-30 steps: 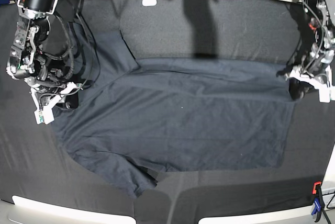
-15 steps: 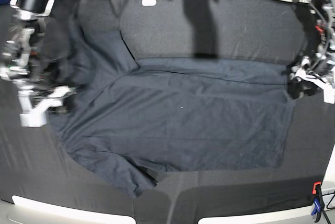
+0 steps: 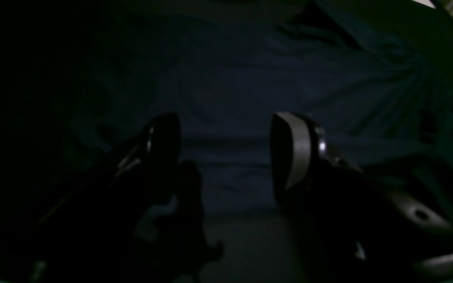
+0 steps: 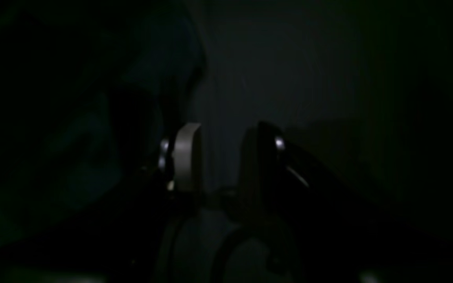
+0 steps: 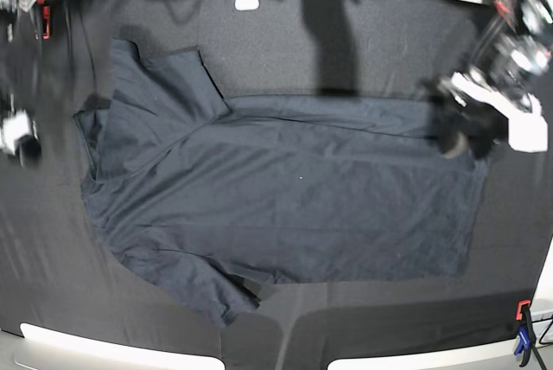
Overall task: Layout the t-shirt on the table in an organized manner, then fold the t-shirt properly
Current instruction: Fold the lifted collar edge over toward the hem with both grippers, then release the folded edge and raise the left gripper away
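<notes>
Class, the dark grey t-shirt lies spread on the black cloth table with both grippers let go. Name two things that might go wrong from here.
1. The lower sleeve of the dark charcoal-grey t-shirt lies curled under; folding now may trap that crease.
2. The left gripper hangs open high above the shirt's hem, so its next move down might snag or drag the fabric across the black cloth table.
</notes>
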Motion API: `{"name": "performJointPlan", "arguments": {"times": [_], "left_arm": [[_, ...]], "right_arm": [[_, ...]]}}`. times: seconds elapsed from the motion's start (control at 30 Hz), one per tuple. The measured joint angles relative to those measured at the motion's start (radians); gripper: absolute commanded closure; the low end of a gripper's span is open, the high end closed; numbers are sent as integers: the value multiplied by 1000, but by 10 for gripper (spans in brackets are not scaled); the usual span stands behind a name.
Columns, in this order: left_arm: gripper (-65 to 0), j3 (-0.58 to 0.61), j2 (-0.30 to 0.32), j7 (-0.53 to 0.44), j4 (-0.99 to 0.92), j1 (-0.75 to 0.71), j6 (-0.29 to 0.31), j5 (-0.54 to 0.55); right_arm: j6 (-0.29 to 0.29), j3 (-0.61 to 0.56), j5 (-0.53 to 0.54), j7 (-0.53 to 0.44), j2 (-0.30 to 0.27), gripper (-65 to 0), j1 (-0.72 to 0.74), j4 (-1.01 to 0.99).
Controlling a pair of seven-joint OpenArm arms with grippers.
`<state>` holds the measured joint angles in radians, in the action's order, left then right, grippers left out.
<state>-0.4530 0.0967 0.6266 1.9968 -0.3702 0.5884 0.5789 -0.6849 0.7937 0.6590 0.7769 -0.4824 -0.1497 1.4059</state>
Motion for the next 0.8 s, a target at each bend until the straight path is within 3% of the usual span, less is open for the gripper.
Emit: {"name": "performJointPlan", "arguments": {"times": [0.1,0.3,0.37,0.63,0.8], "left_arm": [[-319,118,-2,4,0,-35,-1,-48],[-319,253,-5,-2,0,-28,-1,-120],[-319,255,-3,-13,0,-28,-1,-121],[-320,250,-2,-17,0,-28,-2,-124],[-320,250,-2,-17,0,-28,-2,-124]], "right_arm": [[-2,-2,97,29,1,-227,-71,0],[-1,-3,364,296,3,-227,-175,3],[-1,-2,390,341,6,-227,-206,3],[0,-3,427,351,84,-226,-221,3],[-1,-22,427,356,97,-226,-219,3]]}}
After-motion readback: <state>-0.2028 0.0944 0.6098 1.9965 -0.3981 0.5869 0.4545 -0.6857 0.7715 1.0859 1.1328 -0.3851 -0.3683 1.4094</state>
